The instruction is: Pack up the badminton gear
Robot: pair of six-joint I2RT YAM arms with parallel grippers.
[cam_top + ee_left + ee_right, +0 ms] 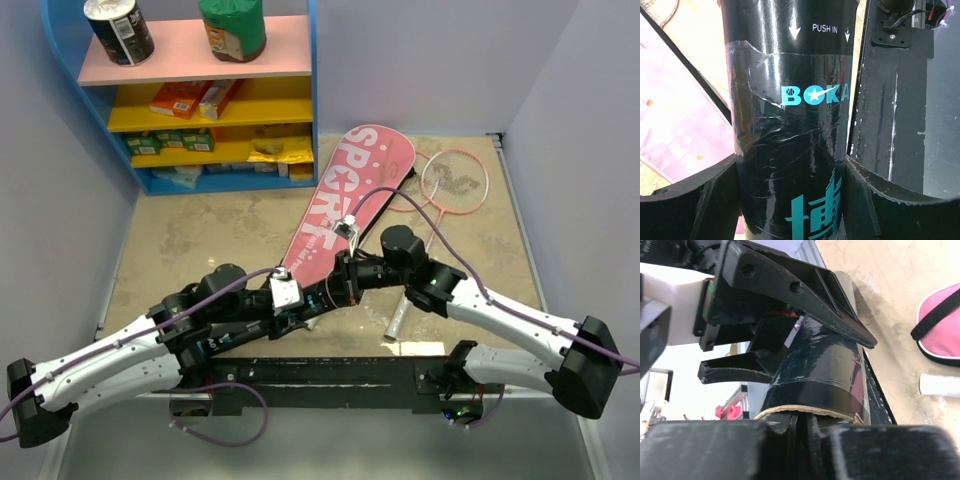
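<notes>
Left hand [791,170] clamps black tube [790,100]; beige tabletop [200,235]; grey walls [420,60]

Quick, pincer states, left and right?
Left pincer: closed on the black tube.
Right pincer: at the tube's end, fingers nearly together; grip cannot be told.

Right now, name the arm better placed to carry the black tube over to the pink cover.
Left, probably. The left pincer clamps the black tube partway along, a finger on each side. The right pincer sits only at the tube's end, its grip unclear.
</notes>
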